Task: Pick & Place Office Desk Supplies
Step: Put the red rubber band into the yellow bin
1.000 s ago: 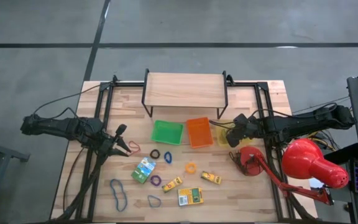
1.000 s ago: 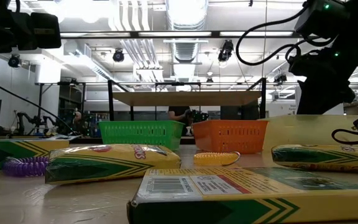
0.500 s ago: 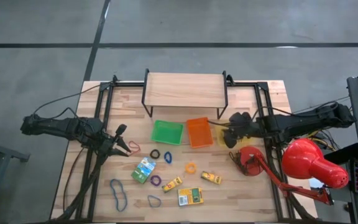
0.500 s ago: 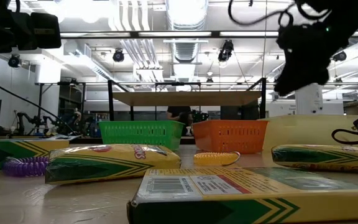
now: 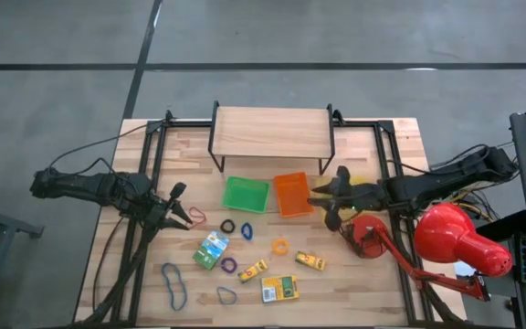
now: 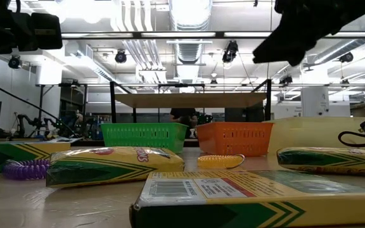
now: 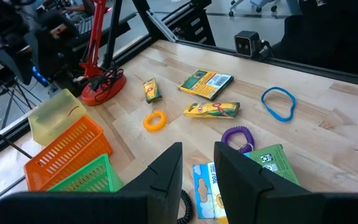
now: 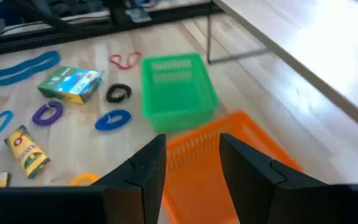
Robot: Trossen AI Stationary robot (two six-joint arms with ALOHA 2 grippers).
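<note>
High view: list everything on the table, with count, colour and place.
Wooden shelf: one, light wood, far edge.
Green tray: one, before the shelf.
Orange tray: one, right of the green one.
Yellow tray: one, right of the orange one.
Desk lamp: one, red, right side.
Crayon boxes: three, yellow-green, front centre.
Green box: one, green-white, left of centre.
Rubber bands: seven; three blue, plus red, black, purple, orange; scattered centre and front left.
Left gripper: open, beside the red band.
Right gripper: open, over the yellow tray.

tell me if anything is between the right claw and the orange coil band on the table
Nothing visible blocks it. The right claw hangs open beside the orange tray, and the orange coil band lies on bare wood nearer the front edge, with open table between them.
</note>
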